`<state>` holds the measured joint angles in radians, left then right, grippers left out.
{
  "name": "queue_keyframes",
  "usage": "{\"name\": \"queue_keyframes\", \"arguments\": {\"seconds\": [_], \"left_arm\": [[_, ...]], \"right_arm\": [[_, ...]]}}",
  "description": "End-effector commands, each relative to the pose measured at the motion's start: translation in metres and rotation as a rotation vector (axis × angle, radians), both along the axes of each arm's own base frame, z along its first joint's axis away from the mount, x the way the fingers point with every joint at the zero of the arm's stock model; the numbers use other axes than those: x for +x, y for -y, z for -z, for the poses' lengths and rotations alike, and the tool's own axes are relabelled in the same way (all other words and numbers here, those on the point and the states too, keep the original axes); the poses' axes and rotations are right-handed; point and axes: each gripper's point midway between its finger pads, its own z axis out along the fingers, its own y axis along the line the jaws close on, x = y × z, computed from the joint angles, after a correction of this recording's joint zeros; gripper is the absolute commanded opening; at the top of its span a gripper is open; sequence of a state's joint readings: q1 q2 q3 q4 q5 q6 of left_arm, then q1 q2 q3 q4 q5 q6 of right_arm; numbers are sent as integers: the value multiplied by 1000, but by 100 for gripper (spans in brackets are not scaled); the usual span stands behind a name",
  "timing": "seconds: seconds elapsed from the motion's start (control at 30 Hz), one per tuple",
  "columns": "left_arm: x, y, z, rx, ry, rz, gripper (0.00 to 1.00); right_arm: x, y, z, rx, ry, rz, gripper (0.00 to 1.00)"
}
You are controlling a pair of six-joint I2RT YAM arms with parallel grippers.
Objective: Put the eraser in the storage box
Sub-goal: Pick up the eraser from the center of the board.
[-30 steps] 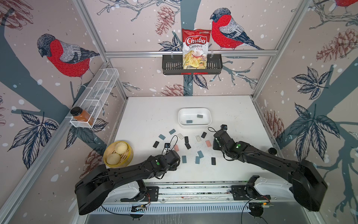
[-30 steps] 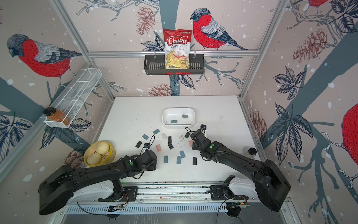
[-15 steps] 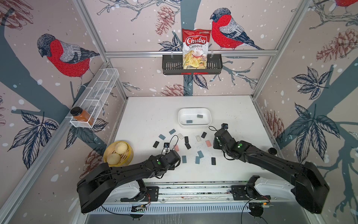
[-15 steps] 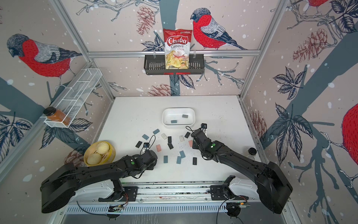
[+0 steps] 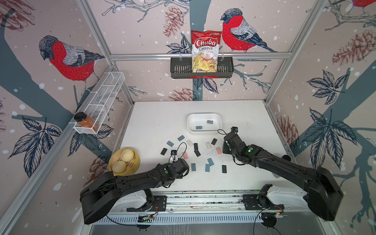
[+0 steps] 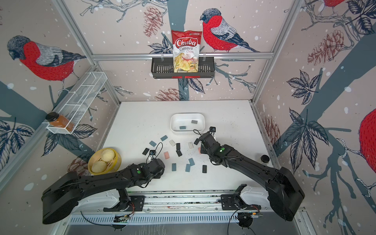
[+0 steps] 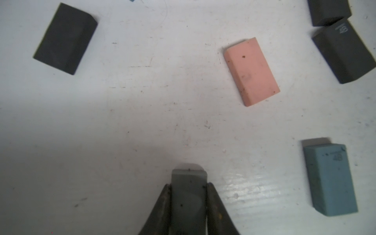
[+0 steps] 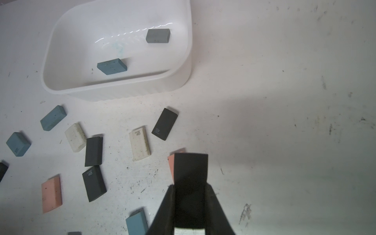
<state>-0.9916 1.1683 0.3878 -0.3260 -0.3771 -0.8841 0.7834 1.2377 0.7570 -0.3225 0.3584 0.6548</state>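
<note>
A chips bag (image 5: 205, 50) stands in a black basket (image 5: 179, 68), a jar (image 5: 86, 121) in a wire rack (image 5: 109, 85)

The white table (image 5: 244, 126) is scuffed and flecked with dark marks all over. Toward its far middle sits the shallow white storage box (image 5: 204, 132). On the near side of it a loose scatter lies flat on the bare top: black erasers (image 5: 224, 168), blue erasers (image 5: 210, 162), pink erasers (image 5: 218, 150) and cream erasers (image 5: 207, 145).

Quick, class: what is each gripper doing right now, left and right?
Left gripper: closed on a grey eraser.
Right gripper: closed on a black eraser.
</note>
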Motion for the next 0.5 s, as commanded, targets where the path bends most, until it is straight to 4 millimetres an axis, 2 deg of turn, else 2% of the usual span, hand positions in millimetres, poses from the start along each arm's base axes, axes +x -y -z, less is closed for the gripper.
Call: {"name": "queue_keyframes", "arguments": {"seconds": [0.0, 0.23, 0.47], "left_arm": [[-34, -2, 18, -8, -185, 33, 26], [-32, 0, 14, -15, -172, 26, 18], [-29, 1, 9, -34, -151, 15, 14]], "right_arm": [[10, -7, -12, -11, 24, -19, 4], [38, -31, -27, -16, 33, -68, 3], [76, -52, -22, -21, 7, -105, 3]]}}
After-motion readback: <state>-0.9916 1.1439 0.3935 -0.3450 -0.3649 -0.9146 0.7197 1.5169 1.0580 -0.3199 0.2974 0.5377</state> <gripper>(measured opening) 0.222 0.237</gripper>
